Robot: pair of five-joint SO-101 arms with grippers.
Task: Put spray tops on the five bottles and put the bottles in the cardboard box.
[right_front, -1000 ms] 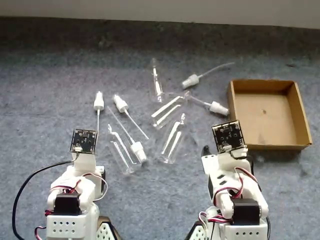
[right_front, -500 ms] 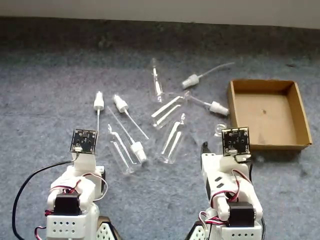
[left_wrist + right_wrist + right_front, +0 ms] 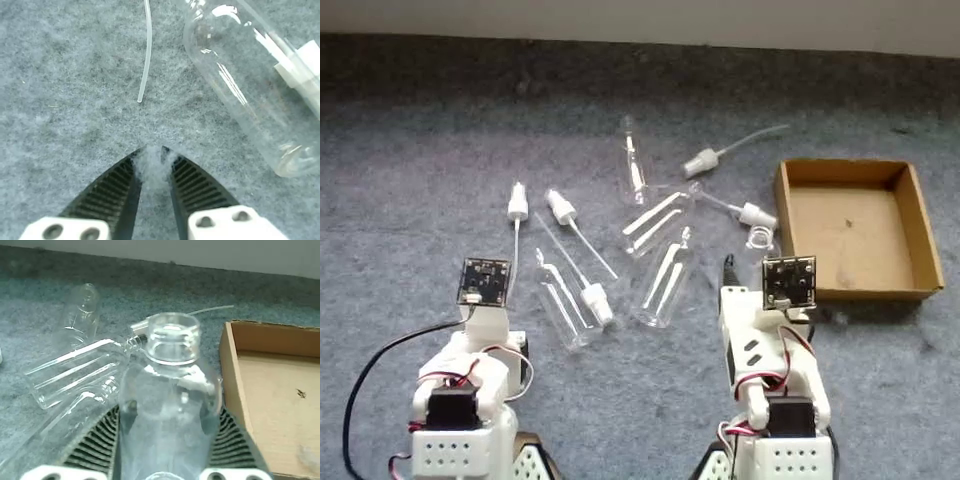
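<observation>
Right gripper [image 3: 170, 415] clenches a clear bottle [image 3: 170, 375], open neck forward, just beside the cardboard box [image 3: 232, 375]. I would steady that neck so a tube can thread in. From above, the nearest spray top [image 3: 756, 214] lies just past it; loose bottles [image 3: 663, 280] crowd the path from the other arm. At its own wrist, the left gripper [image 3: 152, 150] sits pinched shut, empty, near a dip tube [image 3: 146, 50].

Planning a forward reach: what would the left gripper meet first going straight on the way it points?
Likely the free end of the dip tube, ahead of the left gripper on the carpet; the clear bottle lies off that line. Depth is unclear.
</observation>
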